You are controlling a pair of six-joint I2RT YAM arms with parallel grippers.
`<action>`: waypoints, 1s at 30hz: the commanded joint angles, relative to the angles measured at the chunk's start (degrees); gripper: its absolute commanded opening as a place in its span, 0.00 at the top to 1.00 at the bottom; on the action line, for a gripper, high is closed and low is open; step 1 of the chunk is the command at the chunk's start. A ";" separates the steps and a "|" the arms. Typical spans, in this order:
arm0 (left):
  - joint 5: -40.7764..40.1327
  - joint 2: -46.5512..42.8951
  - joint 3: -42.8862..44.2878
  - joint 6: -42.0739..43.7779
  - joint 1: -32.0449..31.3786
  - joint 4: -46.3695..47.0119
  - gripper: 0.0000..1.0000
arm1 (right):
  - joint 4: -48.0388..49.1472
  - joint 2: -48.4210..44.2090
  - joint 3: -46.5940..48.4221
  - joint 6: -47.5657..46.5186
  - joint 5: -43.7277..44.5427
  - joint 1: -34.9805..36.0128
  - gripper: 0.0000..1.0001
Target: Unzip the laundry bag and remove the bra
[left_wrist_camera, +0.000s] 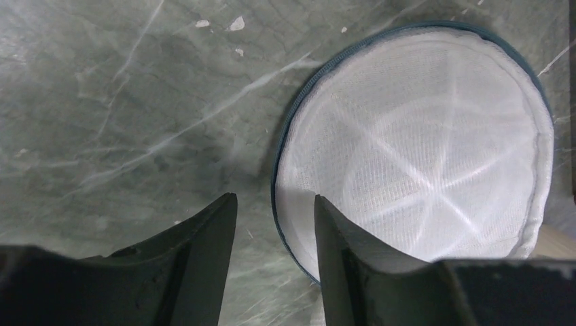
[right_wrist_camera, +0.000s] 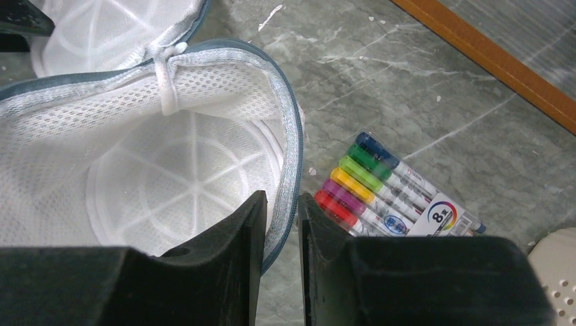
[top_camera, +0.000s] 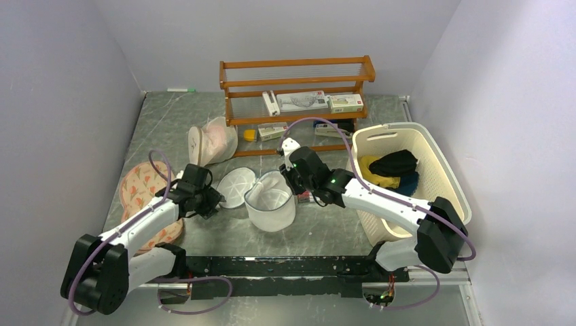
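1. Top view:
   - The laundry bag [top_camera: 270, 204] stands at the centre of the counter [top_camera: 326, 234]. It is unzipped, and its round lid [top_camera: 236, 187] is folded out to the left and lies flat.
   - Mustard-yellow, black and dark blue cloths lie inside the cream basket [top_camera: 429, 159] at the right, well apart from the bag.
   - The left gripper [top_camera: 210, 202] sits at the lid's left edge.
   - The right gripper [top_camera: 292, 178] sits at the bag's far right rim.

2. Left wrist view:
   - The jaws stand moderately apart, with bare counter showing in the gap and nothing held.
   - The lid's grey-blue rim runs just beside the right finger. Whether it touches cannot be told.

3. Right wrist view:
   - The jaws are almost closed and pinch the bag's zip rim between them.
   - The bag's interior shows only white mesh and its ribs, with no garment inside.
   - A marker pack [right_wrist_camera: 390, 193] lies on the counter just right of the bag.

4. Judgement:
   - Unzipping and removal both appear complete, so the step in hand looks like taking hold of the emptied bag's lid.
   - The next move calls for the right jaws to open off the rim and for the arm to rise straight clear. It should not drag the bag or sweep the marker pack.
   - The left arm needs only to close its jaws on the lid's edge.
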 commanded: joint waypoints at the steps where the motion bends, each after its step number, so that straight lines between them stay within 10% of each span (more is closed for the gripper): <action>1: 8.05 1.06 -3.23 0.75 2.42 11.32 0.47 | 1.21 -0.73 -0.37 -0.19 -0.47 0.41 0.76; 12: 12.15 -1.67 -6.23 6.26 6.47 17.26 0.93 | 1.36 -0.51 -0.08 -0.02 -1.17 0.67 0.77; 30: 2.68 -25.17 16.87 46.06 6.47 0.84 0.93 | 7.40 3.12 4.11 2.06 -3.08 0.95 0.78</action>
